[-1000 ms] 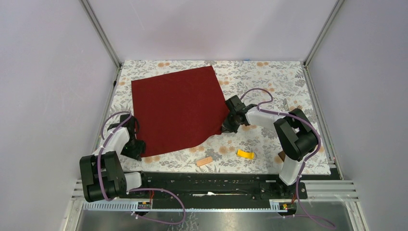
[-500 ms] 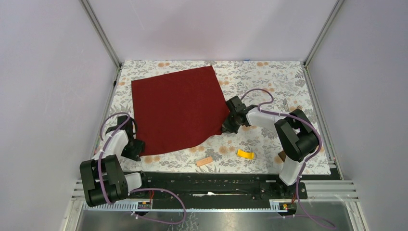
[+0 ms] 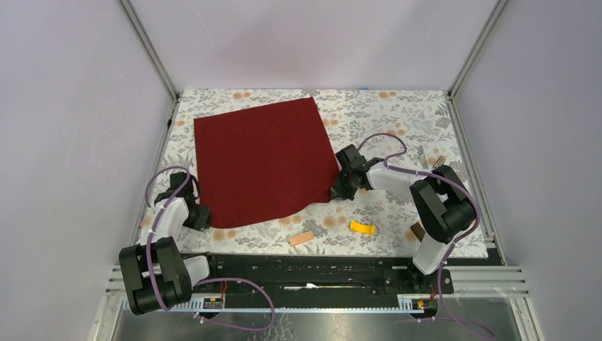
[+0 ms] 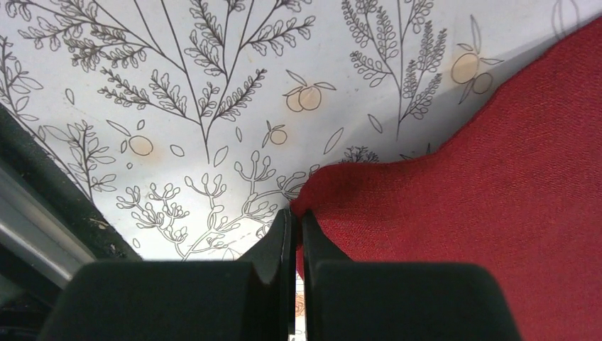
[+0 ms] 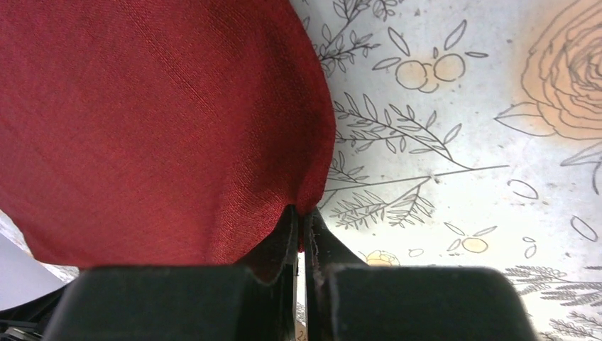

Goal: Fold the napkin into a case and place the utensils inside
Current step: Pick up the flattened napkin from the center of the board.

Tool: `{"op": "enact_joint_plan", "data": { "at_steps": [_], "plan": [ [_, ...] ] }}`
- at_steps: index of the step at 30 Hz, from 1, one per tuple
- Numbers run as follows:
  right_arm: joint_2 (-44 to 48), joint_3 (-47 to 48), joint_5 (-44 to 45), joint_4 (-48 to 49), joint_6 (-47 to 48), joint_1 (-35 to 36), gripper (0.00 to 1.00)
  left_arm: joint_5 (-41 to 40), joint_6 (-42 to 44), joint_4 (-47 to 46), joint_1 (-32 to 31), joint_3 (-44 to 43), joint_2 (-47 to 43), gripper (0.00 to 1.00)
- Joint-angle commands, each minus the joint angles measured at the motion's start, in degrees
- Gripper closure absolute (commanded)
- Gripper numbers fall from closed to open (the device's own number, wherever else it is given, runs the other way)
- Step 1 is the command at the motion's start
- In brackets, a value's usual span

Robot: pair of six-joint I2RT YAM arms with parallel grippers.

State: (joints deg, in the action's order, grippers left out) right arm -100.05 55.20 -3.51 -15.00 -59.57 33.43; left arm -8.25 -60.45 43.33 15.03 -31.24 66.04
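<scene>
Seen from above, the dark red napkin point(image 3: 263, 160) lies spread on the left half of the floral tablecloth point(image 3: 397, 114). Its far edge is near the back wall and its left edge runs close to the frame rail. The left gripper point(image 3: 201, 217) is at its near-left corner and the right gripper point(image 3: 339, 193) at its near-right corner.

Only the wrist cameras settle the grip. On each side the black fingers point(image 4: 280, 241) are pressed together with a pinch of red cloth corner between them, and the right pair point(image 5: 284, 241) has fabric draped above it.

The utensils point(image 3: 431, 156) (partly hidden behind the right arm) lie near the right edge, well apart from the napkin. Bare cloth stretches across the far right. A tan block point(image 3: 302, 238) and a yellow block point(image 3: 363, 228) sit just before the napkin's near edge.
</scene>
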Motion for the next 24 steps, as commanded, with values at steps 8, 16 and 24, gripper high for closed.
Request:
{"op": "enact_joint_plan", "data": {
  "at_steps": [8,16,24],
  "plan": [
    [22.3,-1.6,-1.3,2.4,16.6,0.5,1.0,0.8,4.4,10.6,0.5,-15.9,-16.6,1.0],
    [42.6,12.1,-2.6,-4.2,25.6,0.8,1.0,-8.2,8.4,22.8,-0.3,-54.8,-23.5,1.0],
    [44.9,26.3,-0.2,-3.4,25.6,0.8,1.0,-8.1,13.3,15.7,-2.5,-78.0,-17.6,1.0]
  ]
}}
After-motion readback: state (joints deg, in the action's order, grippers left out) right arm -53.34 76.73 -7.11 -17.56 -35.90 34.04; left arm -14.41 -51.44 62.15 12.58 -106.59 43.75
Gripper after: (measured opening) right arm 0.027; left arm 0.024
